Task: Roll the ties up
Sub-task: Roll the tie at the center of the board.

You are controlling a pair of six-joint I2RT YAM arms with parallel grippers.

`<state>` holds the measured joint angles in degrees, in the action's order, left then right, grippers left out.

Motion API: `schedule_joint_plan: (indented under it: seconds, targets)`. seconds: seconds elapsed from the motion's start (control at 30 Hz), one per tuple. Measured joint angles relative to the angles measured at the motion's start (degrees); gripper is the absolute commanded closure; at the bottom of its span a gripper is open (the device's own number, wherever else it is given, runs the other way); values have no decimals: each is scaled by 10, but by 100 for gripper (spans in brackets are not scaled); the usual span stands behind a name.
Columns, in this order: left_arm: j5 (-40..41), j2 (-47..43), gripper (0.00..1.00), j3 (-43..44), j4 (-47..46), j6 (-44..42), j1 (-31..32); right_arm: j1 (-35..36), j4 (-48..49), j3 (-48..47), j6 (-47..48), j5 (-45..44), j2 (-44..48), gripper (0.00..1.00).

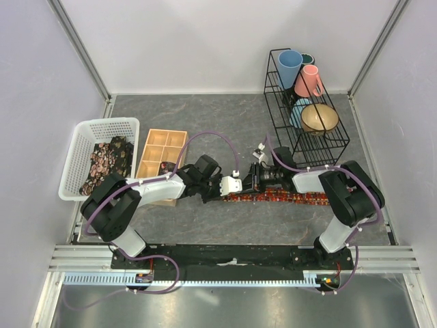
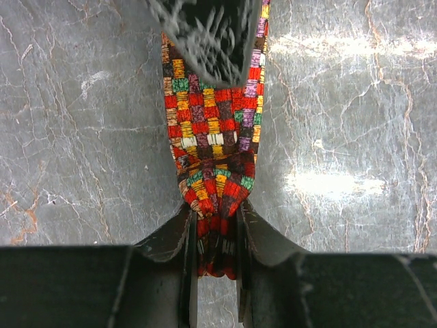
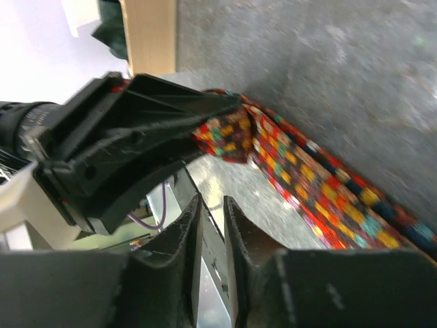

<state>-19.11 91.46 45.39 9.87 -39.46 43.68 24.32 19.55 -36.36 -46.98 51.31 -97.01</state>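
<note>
Looking through the left wrist camera, we see the left gripper (image 2: 215, 222) pinching one end of the single tie (image 2: 212, 137) lying flat across the table (image 1: 205, 116). Only the overhead view shows more ties (image 1: 106, 160) heaped in one basket (image 1: 102, 124), and room behind. On the right gripper (image 3: 212, 205) the jaws stand close; its grip we cannot tell.

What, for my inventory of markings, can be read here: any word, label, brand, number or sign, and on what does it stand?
None: no view shows readable text.
The tie: only a woven pattern of coloured blocks, no lettering.
The blue cup, pink cup, white basket and wooden tray: no print visible from above.
</note>
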Motion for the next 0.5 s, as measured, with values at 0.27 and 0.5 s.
schedule_joint_plan:
  seconds: [0.27,0.5]
  targets:
    - [0,4,94,8,11,0,0,33,149,2,-56,2,-50,53]
    - [0,8,94,15,20,2,0,52,181,-2,-64,-2,-86,51]
